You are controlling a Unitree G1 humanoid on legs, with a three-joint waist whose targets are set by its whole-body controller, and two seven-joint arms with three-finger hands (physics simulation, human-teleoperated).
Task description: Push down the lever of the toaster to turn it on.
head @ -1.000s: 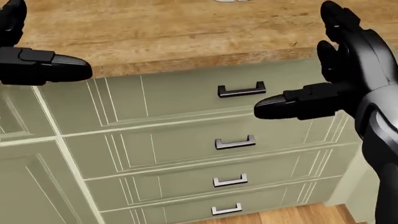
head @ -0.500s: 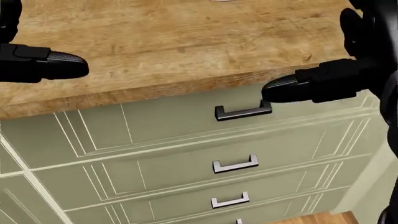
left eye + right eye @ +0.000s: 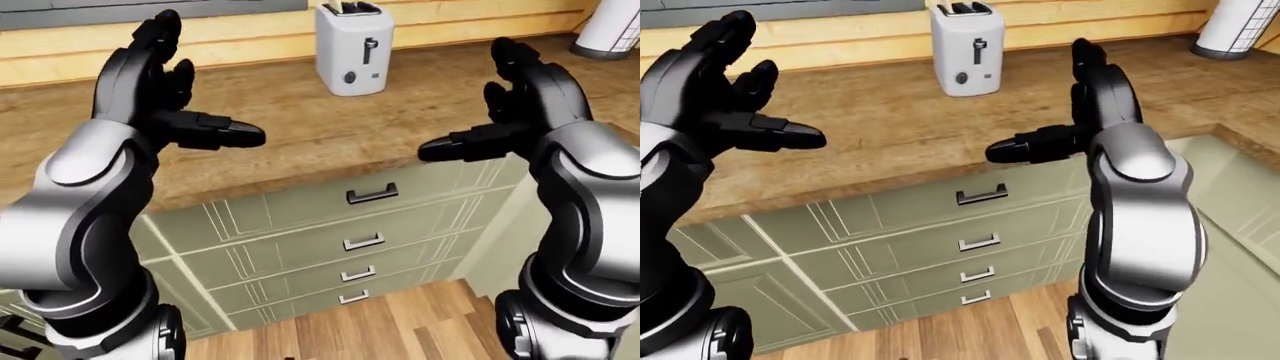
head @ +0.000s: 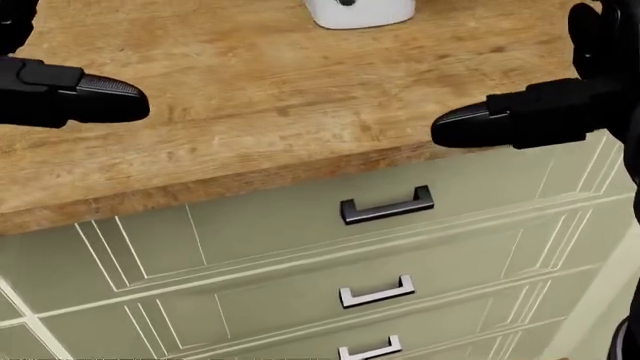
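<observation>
A white toaster (image 3: 354, 49) stands upright on the wooden counter (image 3: 320, 131) near the wall, at the top middle of the left-eye view. Its dark lever (image 3: 367, 49) sits high in the slot on the side facing me, above a round knob. Only the toaster's base (image 4: 358, 13) shows at the top of the head view. My left hand (image 3: 165, 90) is open, raised over the counter well left of the toaster. My right hand (image 3: 505, 105) is open, raised right of and below the toaster. Neither hand touches anything.
Green cabinet drawers with metal handles (image 3: 371, 195) run below the counter edge. A white cylinder with a dark base (image 3: 612, 30) stands at the counter's top right. Wooden floor (image 3: 400, 322) shows at the bottom. A pale wood wall strip (image 3: 230, 34) backs the counter.
The head view has shifted so the counter fills more of it and the toaster's base has come in at the top. Both hands stay open and raised.
</observation>
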